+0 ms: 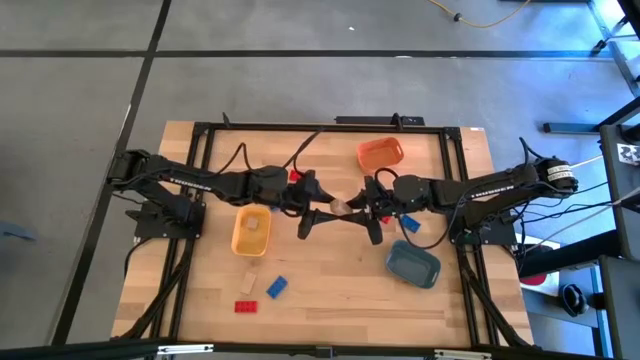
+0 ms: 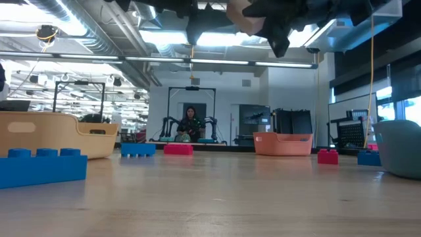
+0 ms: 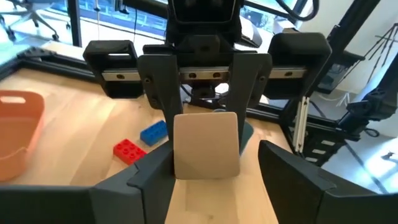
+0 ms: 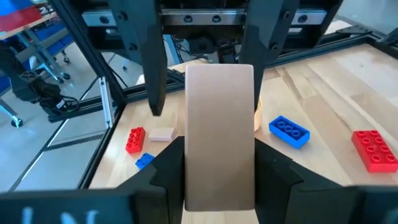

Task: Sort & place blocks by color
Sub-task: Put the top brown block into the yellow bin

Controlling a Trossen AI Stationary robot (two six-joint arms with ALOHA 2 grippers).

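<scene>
High view: right pincer [image 1: 352, 206] grips one beige block [image 1: 341, 206]; left pincer [image 1: 308, 221] spread wide.

Bright, even overhead light, soft shadows on the table [image 1: 330, 275], near blue block [image 2: 41, 168] blurred

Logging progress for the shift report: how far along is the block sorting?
Done: one beige block lies in the yellow tray. In hand: the right hand grips a second beige block mid-air, facing the open left hand. Left: a red block, a blue block and others on the table.
</scene>
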